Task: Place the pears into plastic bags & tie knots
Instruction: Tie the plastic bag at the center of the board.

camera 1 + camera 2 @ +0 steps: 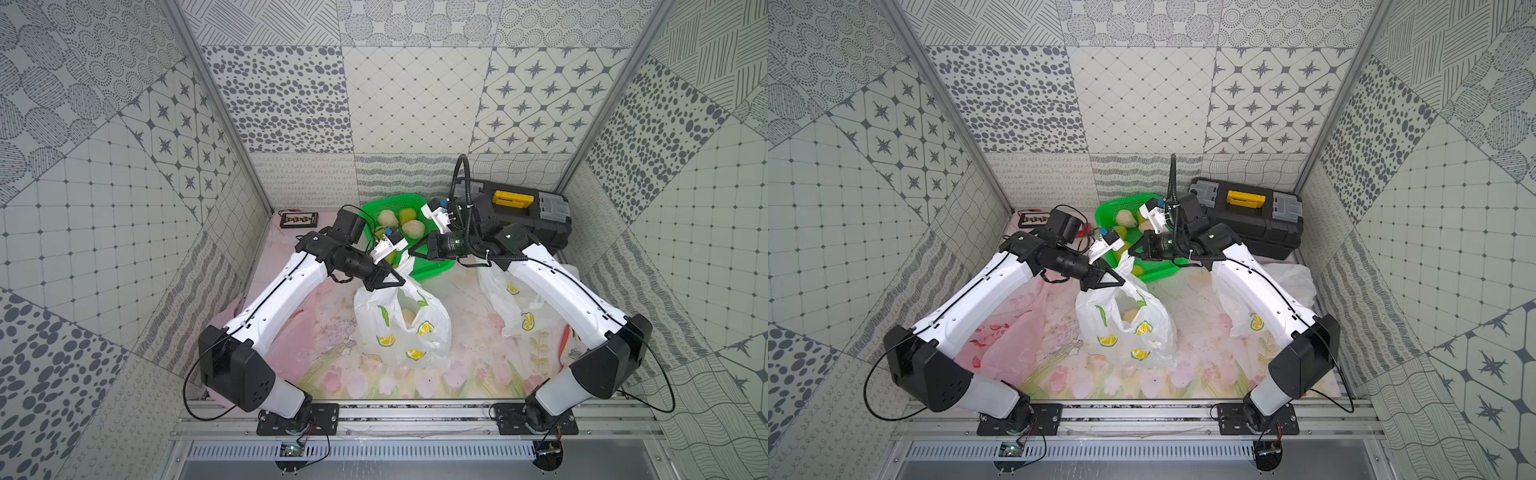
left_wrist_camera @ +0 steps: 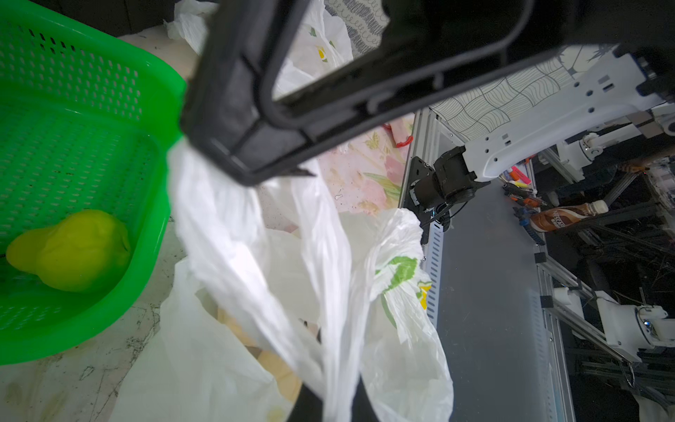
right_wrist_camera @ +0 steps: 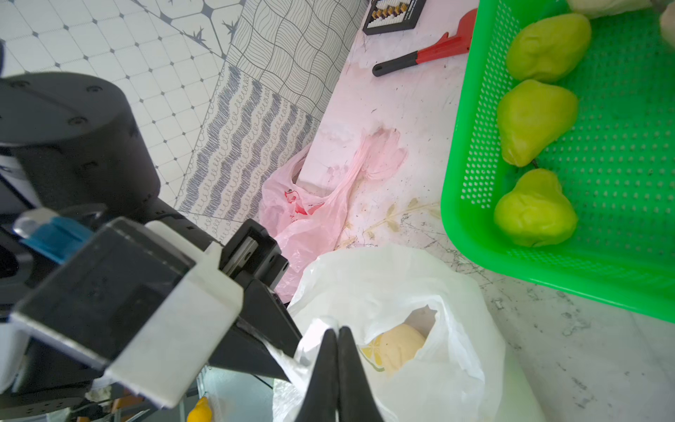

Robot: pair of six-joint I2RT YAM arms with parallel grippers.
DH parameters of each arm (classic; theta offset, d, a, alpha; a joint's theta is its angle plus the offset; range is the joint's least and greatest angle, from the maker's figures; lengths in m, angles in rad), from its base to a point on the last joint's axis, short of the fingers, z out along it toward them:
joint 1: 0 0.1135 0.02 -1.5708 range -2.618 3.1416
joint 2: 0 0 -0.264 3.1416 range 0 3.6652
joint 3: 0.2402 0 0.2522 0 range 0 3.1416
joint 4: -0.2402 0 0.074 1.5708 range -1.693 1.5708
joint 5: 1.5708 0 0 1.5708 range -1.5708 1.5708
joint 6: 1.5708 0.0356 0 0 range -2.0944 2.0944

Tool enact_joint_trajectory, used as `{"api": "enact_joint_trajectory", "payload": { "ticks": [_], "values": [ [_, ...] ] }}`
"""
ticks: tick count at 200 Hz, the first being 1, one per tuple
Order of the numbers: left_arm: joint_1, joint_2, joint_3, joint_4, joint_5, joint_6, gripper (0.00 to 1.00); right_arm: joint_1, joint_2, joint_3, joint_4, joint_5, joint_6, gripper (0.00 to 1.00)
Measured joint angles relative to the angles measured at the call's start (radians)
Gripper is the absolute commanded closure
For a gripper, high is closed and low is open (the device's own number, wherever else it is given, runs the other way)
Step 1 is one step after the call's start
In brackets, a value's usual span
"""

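Holding lemon bag (image 1: 374, 322) upright, handle (image 1: 405, 266) stretched up toward far basket (image 1: 388, 202), pinched tight in left gripper (image 1: 400, 279), with right gripper (image 1: 412, 252) shut beside it. Reading "NESCAFE" on brown bottle (image 2: 564, 215).

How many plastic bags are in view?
3: one lemon-print bag at centre; another lemon-print bag under the right arm; a pink bag beside the left arm. More may be hidden.

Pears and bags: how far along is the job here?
Done: at least one cream pear sits in the lemon bag. In hand: left claw pinches its handle, right claw shut beside it. Left: several pears in the green basket, no knot tied.
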Motion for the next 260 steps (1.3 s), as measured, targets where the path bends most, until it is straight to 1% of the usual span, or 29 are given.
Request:
{"api": "enact_joint_trajectory", "payload": {
  "ticks": [44, 75, 95, 109, 137, 142, 155, 169, 222, 260],
  "values": [
    [0.041, -0.002, -0.006, 0.041, -0.034, -0.051, 1.0, 0.011, -0.061, -0.046, 0.027, -0.038, 0.002, 1.0],
    [0.058, 0.002, 0.007, 0.058, -0.032, -0.095, 1.0, 0.088, -0.111, -0.093, 0.041, -0.019, -0.009, 1.0],
    [0.063, 0.008, 0.011, 0.051, -0.032, -0.121, 0.99, 0.145, -0.132, -0.187, 0.112, 0.011, -0.006, 1.0],
    [0.063, 0.01, 0.011, 0.035, -0.034, -0.137, 0.98, 0.172, -0.137, -0.279, 0.204, 0.033, 0.008, 1.0],
    [0.068, 0.011, 0.011, -0.016, -0.044, -0.154, 0.93, 0.187, -0.139, -0.437, 0.427, 0.056, 0.042, 1.0],
    [0.07, 0.011, 0.011, -0.02, -0.044, -0.156, 0.9, 0.188, -0.14, -0.457, 0.463, 0.056, 0.043, 1.0],
    [0.073, 0.011, 0.011, -0.025, -0.043, -0.158, 0.79, 0.192, -0.146, -0.495, 0.523, 0.057, 0.042, 1.0],
    [0.077, 0.01, 0.011, -0.026, -0.035, -0.161, 0.72, 0.195, -0.151, -0.521, 0.544, 0.05, 0.037, 1.0],
    [0.084, -0.005, -0.013, -0.021, 0.016, -0.146, 0.64, 0.175, -0.18, -0.56, 0.554, 0.014, -0.004, 1.0],
    [0.084, -0.005, -0.014, -0.023, 0.059, -0.142, 0.62, 0.172, -0.188, -0.58, 0.557, 0.001, -0.031, 1.0]
  ]
}}
